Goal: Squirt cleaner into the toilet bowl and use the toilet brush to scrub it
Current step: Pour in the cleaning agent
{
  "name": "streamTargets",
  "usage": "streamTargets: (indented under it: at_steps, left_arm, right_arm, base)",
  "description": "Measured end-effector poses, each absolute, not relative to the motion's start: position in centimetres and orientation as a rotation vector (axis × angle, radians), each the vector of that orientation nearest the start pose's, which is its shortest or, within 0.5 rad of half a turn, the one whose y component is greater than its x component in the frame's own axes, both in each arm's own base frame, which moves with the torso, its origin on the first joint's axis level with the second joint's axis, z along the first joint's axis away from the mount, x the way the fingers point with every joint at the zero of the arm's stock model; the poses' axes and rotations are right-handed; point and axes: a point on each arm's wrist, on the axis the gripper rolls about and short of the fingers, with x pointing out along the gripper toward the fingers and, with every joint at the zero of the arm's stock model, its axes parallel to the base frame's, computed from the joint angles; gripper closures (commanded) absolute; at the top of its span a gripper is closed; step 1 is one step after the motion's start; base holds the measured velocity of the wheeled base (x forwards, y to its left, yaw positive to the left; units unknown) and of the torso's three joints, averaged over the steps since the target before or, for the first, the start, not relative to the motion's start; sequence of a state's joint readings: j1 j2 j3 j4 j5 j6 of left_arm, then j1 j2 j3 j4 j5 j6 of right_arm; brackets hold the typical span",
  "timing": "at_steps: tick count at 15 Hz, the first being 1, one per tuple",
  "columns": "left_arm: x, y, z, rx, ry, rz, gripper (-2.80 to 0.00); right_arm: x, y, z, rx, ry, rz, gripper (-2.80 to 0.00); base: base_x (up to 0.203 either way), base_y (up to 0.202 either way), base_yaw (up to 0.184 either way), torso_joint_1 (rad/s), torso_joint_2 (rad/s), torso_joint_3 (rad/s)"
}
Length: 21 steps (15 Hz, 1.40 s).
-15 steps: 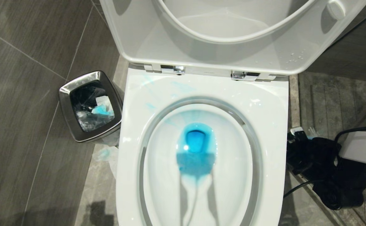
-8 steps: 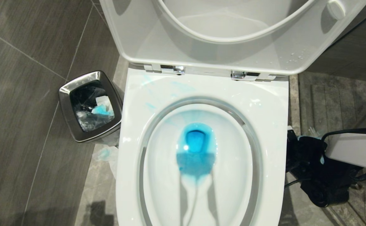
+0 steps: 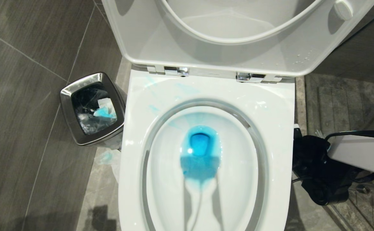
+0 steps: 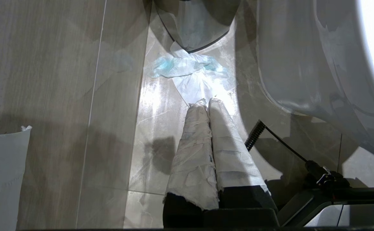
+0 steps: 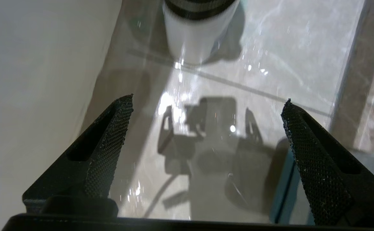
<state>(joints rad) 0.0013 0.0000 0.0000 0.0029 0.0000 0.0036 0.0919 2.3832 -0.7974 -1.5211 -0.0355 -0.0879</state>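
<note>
— What do we have in front of us?

— The toilet bowl (image 3: 206, 179) with seat and lid raised, the cleaner (image 3: 200, 150) pooled vivid blue in its water and streaked pale blue on the rim.

— And our grippers?

— Our right gripper (image 5: 206, 106) hangs low beside the bowl's right flank over wet floor, jaws spread wide and empty; a white container with a dark band (image 5: 196, 29) stands ahead of it. Our left gripper (image 4: 207, 104) is pressed closed, its wrapped fingers (image 4: 193, 154) pointing at a blue-stained tissue (image 4: 187, 69) on the floor.

— Anything else?

— A steel bin (image 3: 92, 109) left of the bowl.
</note>
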Motion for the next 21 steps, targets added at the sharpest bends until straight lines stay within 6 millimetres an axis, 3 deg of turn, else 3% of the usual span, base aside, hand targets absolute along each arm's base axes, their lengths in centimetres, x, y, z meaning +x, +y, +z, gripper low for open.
streamTargets:
  at_steps: [8,13,21]
  left_arm:
    - [-2.3,0.0,7.5,0.003,0.003,0.001,0.00]
    - [-2.3,0.0,7.5,0.003,0.003,0.001,0.00]
    - [-2.3,0.0,7.5,0.003,0.003,0.001,0.00]
  right_arm:
    - [42.2,7.7,1.6,-0.024,-0.025,0.044,-2.80]
    - [43.7,8.2,0.9,-0.062,-0.061,0.036,-2.80]
    - [45.2,8.3,2.6,-0.137,-0.151,-0.006,-2.80]
  base:
    - [0.000,0.000,0.000,0.000,0.00,0.000]
    - [0.000,0.000,0.000,0.000,0.00,0.000]
    - [0.000,0.000,0.000,0.000,0.00,0.000]
